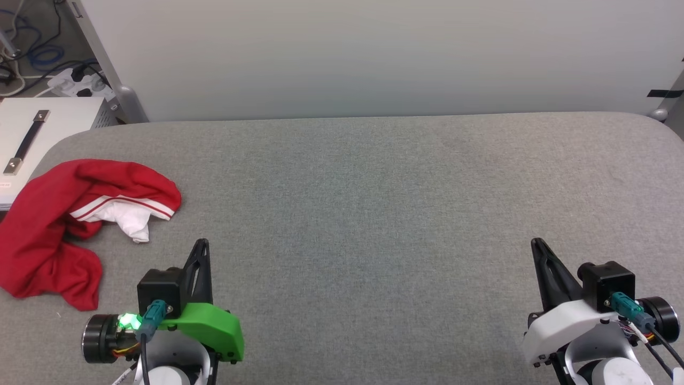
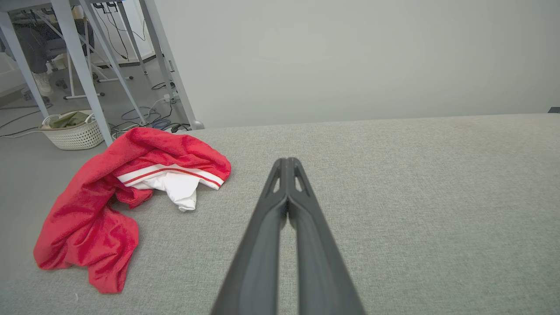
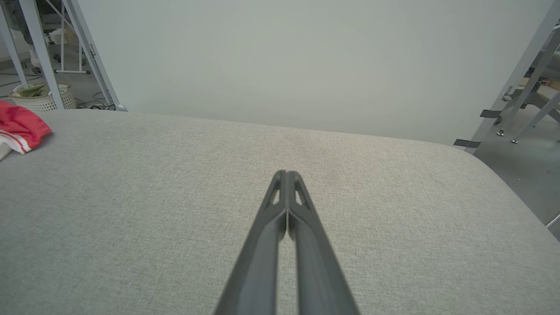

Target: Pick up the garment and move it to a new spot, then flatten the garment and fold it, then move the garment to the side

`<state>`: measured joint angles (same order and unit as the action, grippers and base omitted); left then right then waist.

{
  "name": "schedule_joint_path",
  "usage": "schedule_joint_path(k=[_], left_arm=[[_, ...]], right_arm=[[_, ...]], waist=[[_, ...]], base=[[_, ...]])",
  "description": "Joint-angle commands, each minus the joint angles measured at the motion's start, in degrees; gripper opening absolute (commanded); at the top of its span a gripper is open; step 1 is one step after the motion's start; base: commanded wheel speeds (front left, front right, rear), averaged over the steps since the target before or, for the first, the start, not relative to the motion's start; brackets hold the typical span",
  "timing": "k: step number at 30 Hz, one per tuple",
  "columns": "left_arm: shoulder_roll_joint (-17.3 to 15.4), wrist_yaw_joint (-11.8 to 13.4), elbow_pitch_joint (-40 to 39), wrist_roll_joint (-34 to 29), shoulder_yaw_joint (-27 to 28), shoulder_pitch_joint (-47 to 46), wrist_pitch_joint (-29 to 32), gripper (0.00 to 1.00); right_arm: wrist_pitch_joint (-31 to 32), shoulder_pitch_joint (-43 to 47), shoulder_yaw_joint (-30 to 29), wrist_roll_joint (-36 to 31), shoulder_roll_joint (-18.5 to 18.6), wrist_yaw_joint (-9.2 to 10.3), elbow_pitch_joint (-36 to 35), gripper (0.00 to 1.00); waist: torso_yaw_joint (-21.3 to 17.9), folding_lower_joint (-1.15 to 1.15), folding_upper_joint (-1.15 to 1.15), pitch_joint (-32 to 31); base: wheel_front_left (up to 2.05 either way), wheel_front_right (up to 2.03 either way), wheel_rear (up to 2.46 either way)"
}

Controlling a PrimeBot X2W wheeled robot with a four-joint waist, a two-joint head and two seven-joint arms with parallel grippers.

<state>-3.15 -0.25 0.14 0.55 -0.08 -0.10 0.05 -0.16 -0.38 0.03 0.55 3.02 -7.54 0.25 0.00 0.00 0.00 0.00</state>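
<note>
**Garment bunched at left; both grippers closed, nothing held**

Garment (image 1: 53,230): a crumpled red heap. One white sleeve with striped trim pokes out on the side facing the left gripper (image 1: 202,243). No lettering is visible. The heap lies to the left of and a little beyond the left gripper, near it but not touching, at the left edge of the grey table (image 1: 374,214). I cannot tell whether any cloth hangs over that edge.

Left gripper: fingers pressed together, empty, over bare table.

Right gripper (image 1: 536,241): well to the right of the left gripper, fingers likewise pressed together and empty.

Judgement: the pick-up has not begun, and the jaws must part before any grasp.

Risks from here:
- Coming down closed would push the heap rather than pinch it. Being so near the edge, it could slide off the table.
- Pinching only the loose sleeve may lift one layer, with the rest trailing and twisting, which would make flattening harder.
- The right gripper has a long reach across, so a one-armed lift is likely to leave the cloth bunched.
</note>
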Motion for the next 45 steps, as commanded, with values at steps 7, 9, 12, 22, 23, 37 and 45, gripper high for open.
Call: schedule_joint_path(k=[7,9,12,22,23,37,45], left_arm=[[0.3,0.2,-0.1,-0.6,0.1,0.1,0.0,0.00],[0.3,0.2,-0.1,-0.6,0.1,0.1,0.0,0.00],[0.3,0.2,-0.1,-0.6,0.1,0.1,0.0,0.00],[0.3,0.2,-0.1,-0.6,0.1,0.1,0.0,0.00],[0.3,0.2,-0.1,-0.6,0.1,0.1,0.0,0.00],[0.0,0.0,0.0,0.0,0.0,0.0,0.0,1.00],[0.0,-0.1,0.7,0.8,-0.2,0.0,-0.8,1.00]], right_arm=[[0.2,0.4,0.0,-0.6,-0.1,0.05,-0.2,0.00],[0.2,0.4,0.0,-0.6,-0.1,0.05,-0.2,0.00],[0.2,0.4,0.0,-0.6,-0.1,0.05,-0.2,0.00],[0.2,0.4,0.0,-0.6,-0.1,0.05,-0.2,0.00],[0.2,0.4,0.0,-0.6,-0.1,0.05,-0.2,0.00],[0.0,0.0,0.0,0.0,0.0,0.00,0.0,1.00],[-0.8,0.1,-0.2,0.6,0.0,0.00,0.4,1.00]], waist=[[0.0,0.00,0.00,0.0],[0.0,0.00,0.00,0.0],[0.0,0.00,0.00,0.0],[0.0,0.00,0.00,0.0],[0.0,0.00,0.00,0.0],[0.0,0.00,0.00,0.0],[0.0,0.00,0.00,0.0]], base=[[0.00,0.00,0.00],[0.00,0.00,0.00],[0.00,0.00,0.00],[0.00,0.00,0.00],[0.00,0.00,0.00],[0.00,0.00,0.00],[0.00,0.00,0.00]])
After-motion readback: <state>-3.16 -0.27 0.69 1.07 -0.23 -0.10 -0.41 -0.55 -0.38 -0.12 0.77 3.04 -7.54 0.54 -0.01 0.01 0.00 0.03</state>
